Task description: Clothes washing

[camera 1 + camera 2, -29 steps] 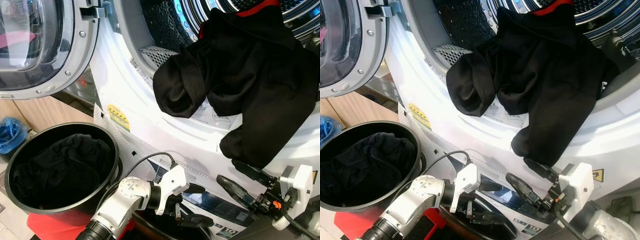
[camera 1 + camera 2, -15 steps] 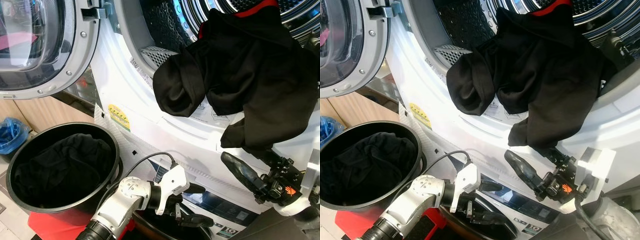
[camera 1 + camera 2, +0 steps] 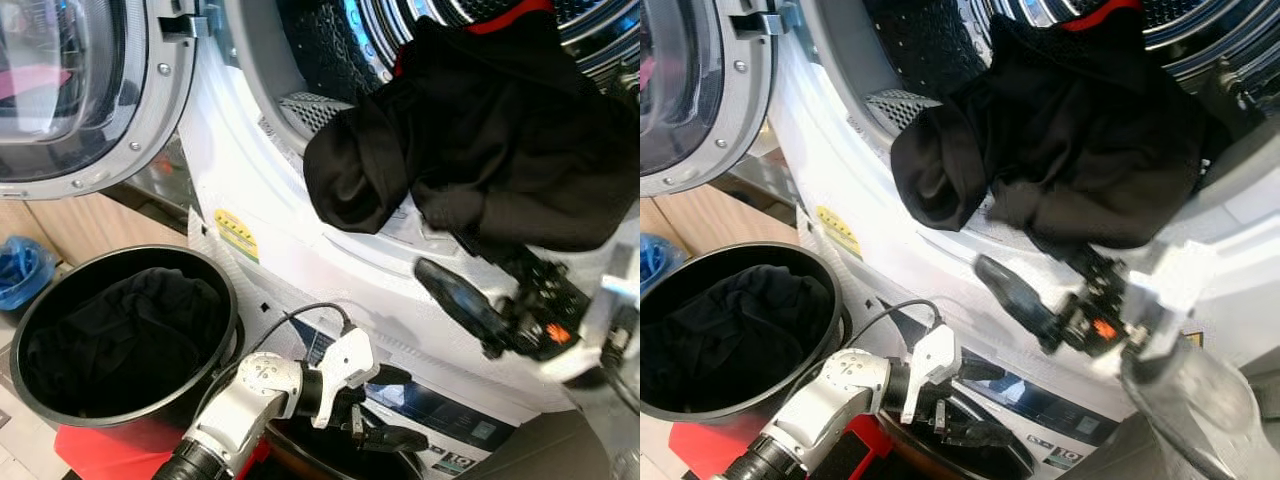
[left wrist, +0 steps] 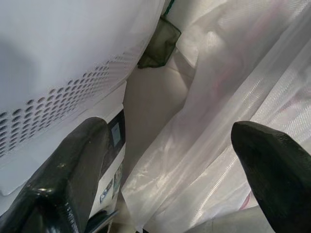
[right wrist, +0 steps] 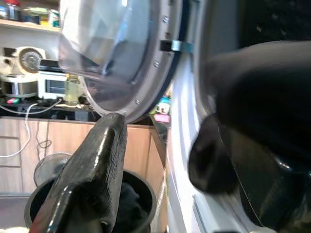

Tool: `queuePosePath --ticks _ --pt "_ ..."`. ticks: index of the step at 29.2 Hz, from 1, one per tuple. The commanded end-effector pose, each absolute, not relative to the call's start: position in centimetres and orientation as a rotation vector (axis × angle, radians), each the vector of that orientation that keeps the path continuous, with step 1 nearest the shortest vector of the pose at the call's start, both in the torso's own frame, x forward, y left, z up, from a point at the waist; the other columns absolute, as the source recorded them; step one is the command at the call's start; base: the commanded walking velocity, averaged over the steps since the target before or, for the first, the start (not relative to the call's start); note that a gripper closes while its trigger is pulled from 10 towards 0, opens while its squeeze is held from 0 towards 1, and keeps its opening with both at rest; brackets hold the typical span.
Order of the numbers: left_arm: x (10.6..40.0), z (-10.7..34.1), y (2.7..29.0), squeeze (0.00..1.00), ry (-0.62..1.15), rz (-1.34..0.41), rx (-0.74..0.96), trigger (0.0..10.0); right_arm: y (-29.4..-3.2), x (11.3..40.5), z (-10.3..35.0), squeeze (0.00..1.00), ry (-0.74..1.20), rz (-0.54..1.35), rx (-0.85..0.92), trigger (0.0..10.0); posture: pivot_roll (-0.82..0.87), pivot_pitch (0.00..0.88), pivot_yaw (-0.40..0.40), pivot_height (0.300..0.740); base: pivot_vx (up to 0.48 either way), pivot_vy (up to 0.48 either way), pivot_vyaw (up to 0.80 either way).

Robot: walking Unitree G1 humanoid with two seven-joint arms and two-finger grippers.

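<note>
The right gripper (image 3: pixel 480 275), jaws spread, sits under the black garment (image 3: pixel 500 140) draped over the washing machine (image 3: pixel 290 240) drum's lower rim. The left gripper (image 3: pixel 385 408), jaws spread, hangs low beside the black bucket (image 3: pixel 215 375).

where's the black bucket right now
The black bucket sits on a red stand at the robot's lower left, below the open washer door and beside the left gripper, with dark clothes inside.

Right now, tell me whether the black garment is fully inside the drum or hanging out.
Hanging out. The black garment drapes over the washer's door rim, a sleeve dangling outside, while the right gripper, fingers open, is under its lower edge.
</note>
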State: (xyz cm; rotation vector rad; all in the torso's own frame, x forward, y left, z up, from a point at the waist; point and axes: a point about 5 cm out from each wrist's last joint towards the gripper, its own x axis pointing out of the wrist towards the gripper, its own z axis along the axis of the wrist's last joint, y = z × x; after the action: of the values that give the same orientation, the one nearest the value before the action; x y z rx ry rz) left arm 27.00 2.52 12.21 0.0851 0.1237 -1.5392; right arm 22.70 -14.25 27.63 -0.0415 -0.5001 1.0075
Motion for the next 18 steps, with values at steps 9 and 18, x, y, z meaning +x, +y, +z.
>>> queuePosePath --ticks 9,18 --pt "27.3 12.9 2.2 0.00 0.096 -1.541 0.088 10.0 -8.7 25.0 29.8 0.00 -0.596 1.128 -0.089 10.0 -0.04 0.150 -0.082 0.740 0.000 0.000 0.00" --pt "27.4 12.9 2.5 0.00 0.096 -1.529 0.088 10.0 -6.6 26.7 30.5 0.00 -0.613 1.145 -0.156 10.0 -0.02 0.157 -0.090 0.740 0.000 0.000 0.00"
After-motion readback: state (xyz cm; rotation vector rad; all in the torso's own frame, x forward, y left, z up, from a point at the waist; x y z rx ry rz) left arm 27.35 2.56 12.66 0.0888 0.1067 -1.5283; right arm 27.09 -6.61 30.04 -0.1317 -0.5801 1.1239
